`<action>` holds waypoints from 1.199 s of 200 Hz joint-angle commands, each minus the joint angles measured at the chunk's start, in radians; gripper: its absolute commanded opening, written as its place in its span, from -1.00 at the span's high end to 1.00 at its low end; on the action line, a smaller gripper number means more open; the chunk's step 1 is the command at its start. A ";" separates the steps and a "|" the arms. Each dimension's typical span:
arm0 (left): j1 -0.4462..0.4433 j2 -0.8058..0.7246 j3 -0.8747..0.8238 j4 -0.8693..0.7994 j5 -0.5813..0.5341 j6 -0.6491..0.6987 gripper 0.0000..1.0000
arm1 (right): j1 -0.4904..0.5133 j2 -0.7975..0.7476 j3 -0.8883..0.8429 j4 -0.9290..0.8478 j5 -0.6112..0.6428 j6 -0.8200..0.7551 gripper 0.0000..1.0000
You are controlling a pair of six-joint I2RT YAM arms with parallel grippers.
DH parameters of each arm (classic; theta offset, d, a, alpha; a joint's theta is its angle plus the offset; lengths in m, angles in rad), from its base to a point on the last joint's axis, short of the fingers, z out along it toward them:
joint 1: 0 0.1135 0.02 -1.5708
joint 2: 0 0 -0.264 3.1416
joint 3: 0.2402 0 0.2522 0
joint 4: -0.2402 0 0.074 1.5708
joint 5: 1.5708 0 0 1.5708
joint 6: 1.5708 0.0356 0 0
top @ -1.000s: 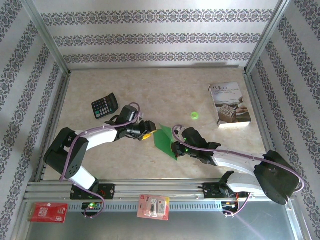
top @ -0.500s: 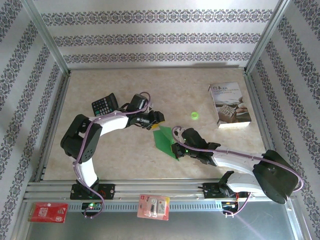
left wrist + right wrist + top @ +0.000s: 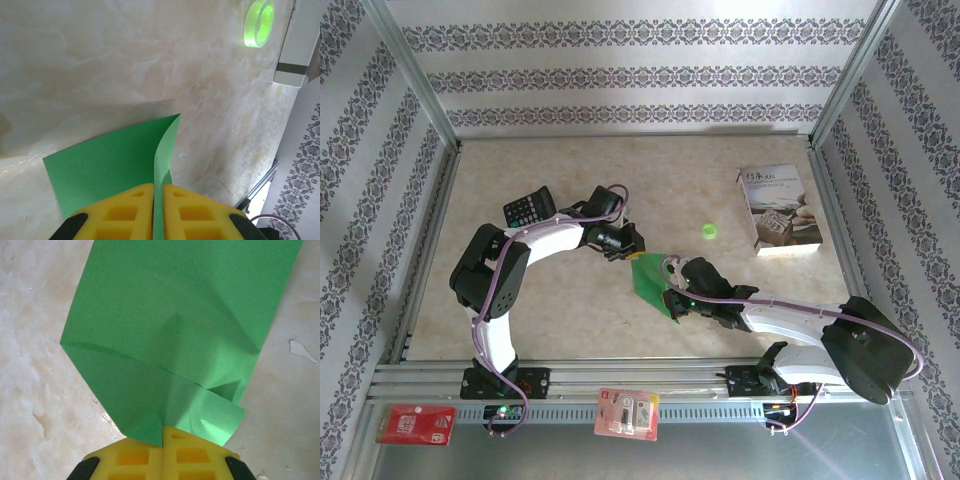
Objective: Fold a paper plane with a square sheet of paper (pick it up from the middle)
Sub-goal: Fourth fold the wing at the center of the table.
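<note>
The square sheet of paper [image 3: 648, 276] looked limp and easily creased. The left gripper [image 3: 153, 192] was pinched shut on its edge nearest the calculator [image 3: 529, 210]; the right gripper [image 3: 162, 435] was clamped on the opposite corner.

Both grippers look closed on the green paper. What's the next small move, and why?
Probably tighten the left gripper on the thin bright green sheet of paper about where it is, then open it again: each gripper pinches one end, and the left's edge stands lifted off the table.

A black calculator [image 3: 529, 208] lies at left, a small green ring [image 3: 708, 232] near a white booklet [image 3: 778, 208] at right.
</note>
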 commanded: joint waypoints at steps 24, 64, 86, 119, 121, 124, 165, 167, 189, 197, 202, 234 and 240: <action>0.008 0.015 0.052 -0.118 0.018 0.058 1.00 | 0.014 -0.010 -0.001 -0.017 0.026 -0.026 1.00; 0.020 0.021 0.088 -0.192 0.004 0.087 1.00 | 0.022 -0.023 -0.002 -0.026 0.028 -0.033 1.00; 0.034 0.026 0.096 -0.210 0.015 0.085 1.00 | 0.024 -0.029 -0.005 -0.028 0.028 -0.033 1.00; 0.037 0.034 0.125 -0.252 0.011 0.105 1.00 | 0.029 -0.028 -0.005 -0.027 0.026 -0.037 1.00; 0.038 0.036 0.127 -0.256 0.010 0.106 1.00 | 0.029 -0.028 -0.004 -0.028 0.027 -0.037 1.00; 0.037 0.037 0.129 -0.262 0.008 0.109 1.00 | 0.029 -0.027 -0.004 -0.028 0.028 -0.037 1.00; 0.038 0.051 0.155 -0.307 -0.011 0.131 1.00 | 0.030 -0.021 -0.004 -0.024 0.012 -0.032 1.00; 0.039 0.052 0.156 -0.308 -0.012 0.131 1.00 | 0.031 -0.021 -0.005 -0.023 0.010 -0.032 1.00; 0.040 0.060 0.172 -0.315 -0.014 0.131 1.00 | 0.022 -0.023 -0.019 0.000 -0.015 -0.008 1.00; 0.041 0.061 0.176 -0.316 -0.015 0.133 1.00 | 0.022 -0.023 -0.026 0.013 -0.027 -0.002 1.00; 0.040 0.062 0.178 -0.320 -0.017 0.135 1.00 | 0.022 -0.023 -0.028 0.016 -0.034 0.001 1.00; 0.041 0.068 0.181 -0.325 -0.021 0.132 0.93 | 0.001 -0.010 -0.047 0.050 -0.081 0.042 1.00; 0.042 0.068 0.183 -0.328 -0.025 0.131 0.88 | -0.002 -0.003 -0.054 0.067 -0.090 0.055 1.00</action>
